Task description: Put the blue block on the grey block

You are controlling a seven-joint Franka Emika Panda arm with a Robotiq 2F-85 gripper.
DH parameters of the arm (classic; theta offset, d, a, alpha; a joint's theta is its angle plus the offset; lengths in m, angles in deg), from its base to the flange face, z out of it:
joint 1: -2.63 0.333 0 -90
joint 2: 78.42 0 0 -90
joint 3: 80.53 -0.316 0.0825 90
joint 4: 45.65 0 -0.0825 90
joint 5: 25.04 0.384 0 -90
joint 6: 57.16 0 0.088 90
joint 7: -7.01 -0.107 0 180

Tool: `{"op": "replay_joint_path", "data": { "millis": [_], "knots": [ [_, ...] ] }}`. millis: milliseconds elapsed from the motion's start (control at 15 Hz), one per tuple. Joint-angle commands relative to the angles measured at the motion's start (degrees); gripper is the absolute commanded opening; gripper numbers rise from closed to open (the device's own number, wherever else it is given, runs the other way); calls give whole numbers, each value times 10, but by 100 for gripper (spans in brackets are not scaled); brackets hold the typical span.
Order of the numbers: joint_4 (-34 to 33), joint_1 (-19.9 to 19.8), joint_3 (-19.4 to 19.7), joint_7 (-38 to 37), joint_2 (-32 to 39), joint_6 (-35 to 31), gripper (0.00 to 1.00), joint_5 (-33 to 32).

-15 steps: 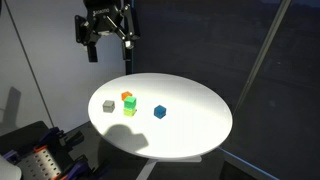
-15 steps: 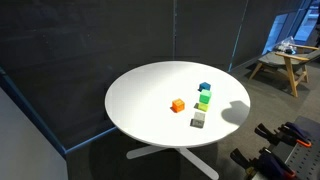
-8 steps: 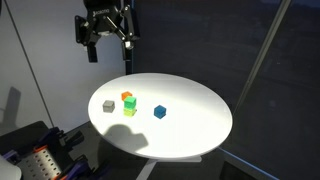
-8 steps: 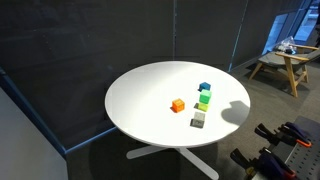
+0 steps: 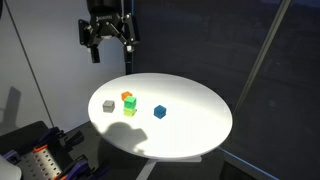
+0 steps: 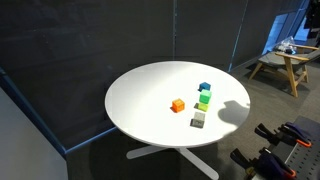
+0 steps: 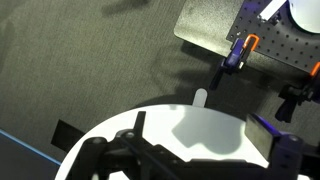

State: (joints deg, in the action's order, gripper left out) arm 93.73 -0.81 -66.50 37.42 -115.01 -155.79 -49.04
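Observation:
The blue block (image 5: 160, 112) sits on the round white table (image 5: 195, 130), apart from the other cubes; it also shows in an exterior view (image 6: 205, 88). The grey block (image 5: 108, 105) lies near the table's edge and shows in both exterior views (image 6: 198, 120). My gripper (image 5: 110, 48) hangs high above the table's near edge, open and empty, well away from both blocks. The wrist view shows the open fingers (image 7: 203, 132) over the white tabletop (image 7: 170, 115); no blocks show there.
An orange cube (image 5: 127, 97) (image 6: 178, 105) and a green cube (image 5: 130, 108) (image 6: 203, 100) lie between the grey and blue blocks. Dark curtains surround the table. An equipment rack (image 5: 40, 160) stands on the floor. A wooden chair (image 6: 285, 60) stands further off.
My gripper has shifted very slightly sideways high above the table. The blocks have not moved.

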Motion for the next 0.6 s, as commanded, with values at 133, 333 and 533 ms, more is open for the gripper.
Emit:
{"op": "replay_joint_path", "data": {
  "millis": [133, 333, 533],
  "knots": [
    [-1, 26, 14, 27, 20, -58, 100, 51],
    [-2, 37, 15, 36, 39, -89, 100, 87],
    [-7, 44, 14, 48, 68, -119, 100, 120]
  ]
}}
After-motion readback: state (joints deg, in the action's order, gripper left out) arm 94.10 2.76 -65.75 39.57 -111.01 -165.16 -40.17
